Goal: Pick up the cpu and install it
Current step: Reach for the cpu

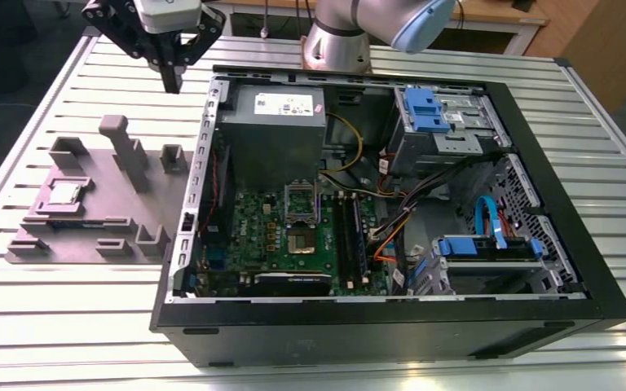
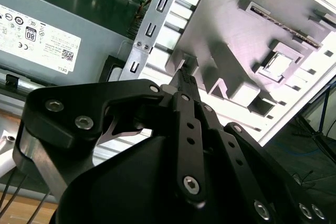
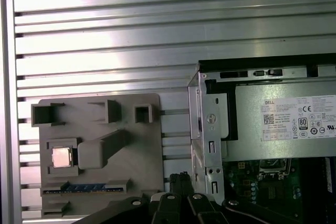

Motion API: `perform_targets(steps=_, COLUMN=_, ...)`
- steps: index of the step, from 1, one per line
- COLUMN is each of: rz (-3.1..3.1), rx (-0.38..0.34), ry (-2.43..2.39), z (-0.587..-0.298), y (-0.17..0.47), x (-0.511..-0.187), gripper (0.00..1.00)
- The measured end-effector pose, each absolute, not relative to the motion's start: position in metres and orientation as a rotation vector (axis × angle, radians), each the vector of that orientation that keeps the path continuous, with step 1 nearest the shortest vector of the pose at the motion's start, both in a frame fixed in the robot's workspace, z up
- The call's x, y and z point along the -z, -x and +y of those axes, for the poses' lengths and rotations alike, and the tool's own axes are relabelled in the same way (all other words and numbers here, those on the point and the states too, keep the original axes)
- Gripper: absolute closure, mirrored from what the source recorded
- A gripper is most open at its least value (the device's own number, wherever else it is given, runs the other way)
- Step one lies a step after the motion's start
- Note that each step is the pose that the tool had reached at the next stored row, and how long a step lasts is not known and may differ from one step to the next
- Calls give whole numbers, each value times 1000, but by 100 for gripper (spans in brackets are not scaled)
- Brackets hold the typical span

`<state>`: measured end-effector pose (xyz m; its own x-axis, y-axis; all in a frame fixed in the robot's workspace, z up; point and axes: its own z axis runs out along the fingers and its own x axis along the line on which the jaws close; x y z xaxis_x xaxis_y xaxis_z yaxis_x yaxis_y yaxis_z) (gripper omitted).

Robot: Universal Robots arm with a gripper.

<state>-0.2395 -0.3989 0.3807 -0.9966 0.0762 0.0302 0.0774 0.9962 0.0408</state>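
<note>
The pincer point(image 1: 172, 80), black angular links studded with bolt heads, has its two slim fingers drawn together to a single tip with nothing between them; it hangs over the ribbed aluminium table point(image 1: 74, 318), whose bright slats lie bare around it; just beside it, to the exterior view's right, stands the sheet-metal edge of the open black computer case point(image 1: 400, 330), with the smooth grey power supply point(image 1: 275, 130) inside; the cpu point(image 1: 66, 192), a small flat square with a silvery top, sits in a recess of the matte grey blocky holder point(image 1: 107, 195), well apart from the pincer, lower and toward the exterior view's left
</note>
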Motion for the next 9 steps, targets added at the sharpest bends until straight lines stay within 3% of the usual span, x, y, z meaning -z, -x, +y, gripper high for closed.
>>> perform_targets(steps=9, rz=-3110, rx=65, ry=120, z=-399, y=242, x=-380, gripper=90)
